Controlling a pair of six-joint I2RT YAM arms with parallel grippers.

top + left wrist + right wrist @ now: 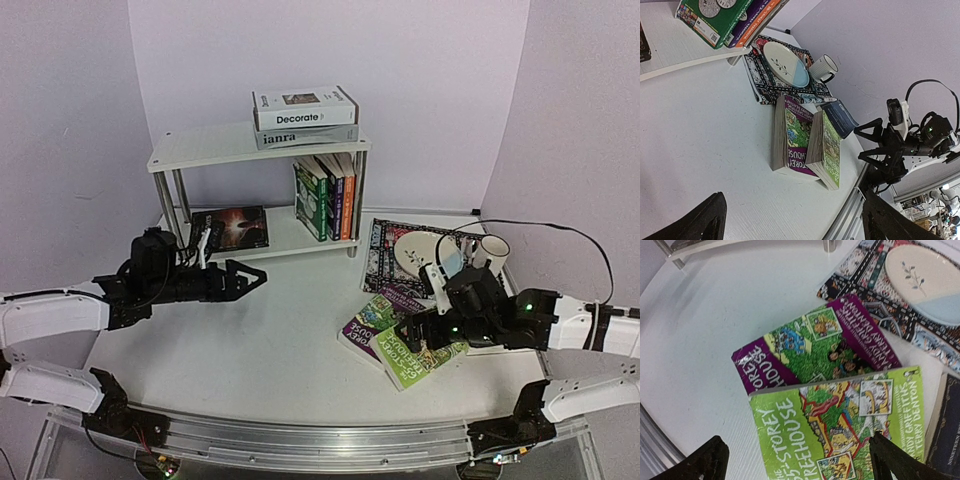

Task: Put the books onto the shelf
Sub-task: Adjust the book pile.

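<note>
The right gripper (796, 440) hangs spread wide and empty over the green book (415, 358). That book overlaps the purple book (368, 325) on the table (270, 350), front right of the shelf (230, 145). The left gripper (250, 282), also released and empty, hovers over bare tabletop before the shelf's lower tier.

Decorate (305, 107) is stacked on ianra (305, 136) atop the white shelf (200, 148); upright books (326, 197) and a flat dark book (230, 228) are set below. A purple paperback (372, 322) is overlapped by a green paperback (415, 355), with what's probably a navy book (839, 117) alongside.
</note>
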